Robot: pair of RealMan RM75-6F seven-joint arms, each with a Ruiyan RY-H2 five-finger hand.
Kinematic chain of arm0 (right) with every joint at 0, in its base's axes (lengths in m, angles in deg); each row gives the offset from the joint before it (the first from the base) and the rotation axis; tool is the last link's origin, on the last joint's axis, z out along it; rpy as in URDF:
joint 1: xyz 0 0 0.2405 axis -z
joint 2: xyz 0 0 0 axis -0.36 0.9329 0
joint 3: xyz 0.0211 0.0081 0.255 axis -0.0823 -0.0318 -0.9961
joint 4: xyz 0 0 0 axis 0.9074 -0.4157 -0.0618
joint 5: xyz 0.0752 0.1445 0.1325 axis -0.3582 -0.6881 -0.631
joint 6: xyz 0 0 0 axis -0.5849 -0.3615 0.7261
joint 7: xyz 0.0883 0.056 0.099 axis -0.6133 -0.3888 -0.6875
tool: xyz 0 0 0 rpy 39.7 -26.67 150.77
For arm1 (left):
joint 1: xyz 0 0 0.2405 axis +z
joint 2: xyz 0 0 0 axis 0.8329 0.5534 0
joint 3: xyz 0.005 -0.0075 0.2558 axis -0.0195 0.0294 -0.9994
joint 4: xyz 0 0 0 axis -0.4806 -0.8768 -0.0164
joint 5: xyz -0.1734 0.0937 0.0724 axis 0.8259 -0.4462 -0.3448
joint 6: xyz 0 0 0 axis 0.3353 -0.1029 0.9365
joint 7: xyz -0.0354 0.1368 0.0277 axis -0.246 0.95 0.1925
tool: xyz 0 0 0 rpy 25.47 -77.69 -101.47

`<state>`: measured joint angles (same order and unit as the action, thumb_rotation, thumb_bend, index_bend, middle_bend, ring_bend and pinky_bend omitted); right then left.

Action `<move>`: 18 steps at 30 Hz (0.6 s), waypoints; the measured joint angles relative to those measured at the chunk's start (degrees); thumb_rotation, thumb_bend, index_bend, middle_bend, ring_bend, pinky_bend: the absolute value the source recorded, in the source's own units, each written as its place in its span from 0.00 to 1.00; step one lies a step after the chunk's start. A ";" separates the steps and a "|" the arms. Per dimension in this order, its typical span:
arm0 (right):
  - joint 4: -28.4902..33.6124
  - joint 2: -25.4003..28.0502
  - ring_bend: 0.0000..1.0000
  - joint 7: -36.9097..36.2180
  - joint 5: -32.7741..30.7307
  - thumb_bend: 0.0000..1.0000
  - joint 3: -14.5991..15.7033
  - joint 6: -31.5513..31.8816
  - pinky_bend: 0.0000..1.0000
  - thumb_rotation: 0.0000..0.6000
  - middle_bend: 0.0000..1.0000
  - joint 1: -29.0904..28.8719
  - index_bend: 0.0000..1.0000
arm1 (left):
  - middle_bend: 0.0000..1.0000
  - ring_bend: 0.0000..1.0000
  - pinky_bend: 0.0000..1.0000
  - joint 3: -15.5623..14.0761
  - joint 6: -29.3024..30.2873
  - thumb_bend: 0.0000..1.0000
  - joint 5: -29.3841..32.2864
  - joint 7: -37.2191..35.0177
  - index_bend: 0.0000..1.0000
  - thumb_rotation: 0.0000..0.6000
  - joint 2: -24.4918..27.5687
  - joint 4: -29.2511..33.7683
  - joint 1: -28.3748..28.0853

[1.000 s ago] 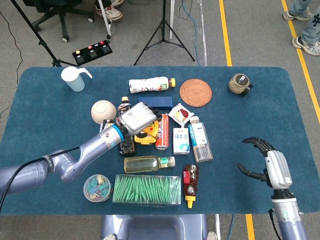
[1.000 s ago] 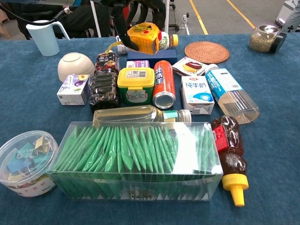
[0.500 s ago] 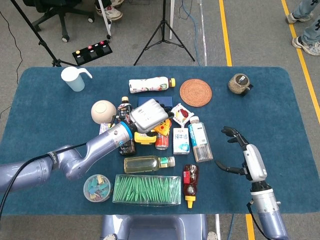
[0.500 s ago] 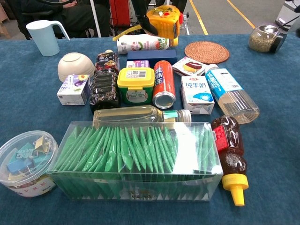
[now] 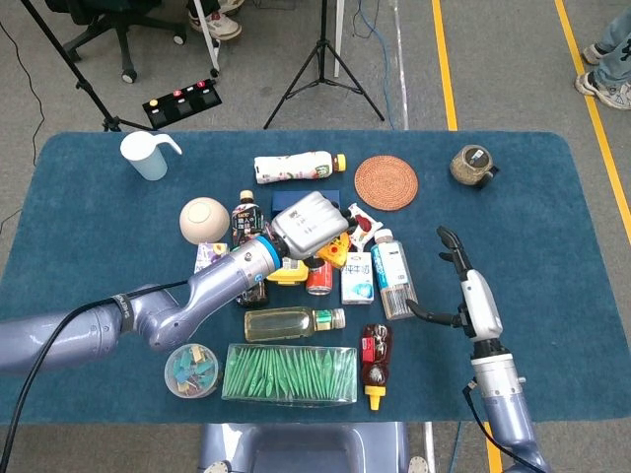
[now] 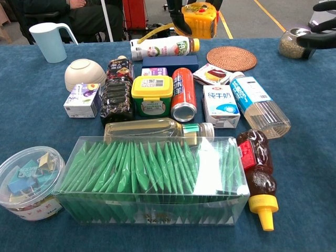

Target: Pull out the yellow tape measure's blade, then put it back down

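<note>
Tape measure (image 6: 199, 20) sits lifted off the table in my left hand (image 5: 310, 222), fingers wrapped around its yellow case; from the chest view I see it hanging above the white drink bottle (image 6: 160, 48), with a short curl of yellow strap (image 6: 148, 34) trailing out toward 8 o'clock. From the head view the case is mostly hidden under the hand, only a yellow edge (image 5: 335, 252) showing at its 5 o'clock.

My right hand (image 5: 461, 286) holds nothing, fingers spread apart, hovering well off at 3 o'clock from the left hand, beyond the clear water bottle (image 5: 394, 281) and the milk carton (image 5: 356, 277).

I judge the step in hand to be bringing the two hands together for the pull. To do it well I want the left grip firm and the case turned so the blade tip faces 3 o'clock, toward the free hand. Then I close the right fingers on the tip hook only, and draw straight outward, level, high enough that the blade clears the red can (image 6: 184, 93) and the cartons below. A slanted pull risks kinking the blade or sweeping the clutter.
</note>
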<state>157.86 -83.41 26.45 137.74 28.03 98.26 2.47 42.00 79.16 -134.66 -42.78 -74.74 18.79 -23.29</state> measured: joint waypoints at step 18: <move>-0.36 -7.37 0.03 13.41 -9.88 0.18 -4.46 3.16 0.14 1.00 0.00 -4.04 0.00 | 0.42 0.41 0.49 -4.47 3.51 0.26 16.22 8.38 0.55 1.00 -4.44 -2.54 -10.85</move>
<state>157.50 -90.78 39.86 127.86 23.58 101.43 -1.57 37.53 82.67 -118.44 -34.39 -79.18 16.25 -34.13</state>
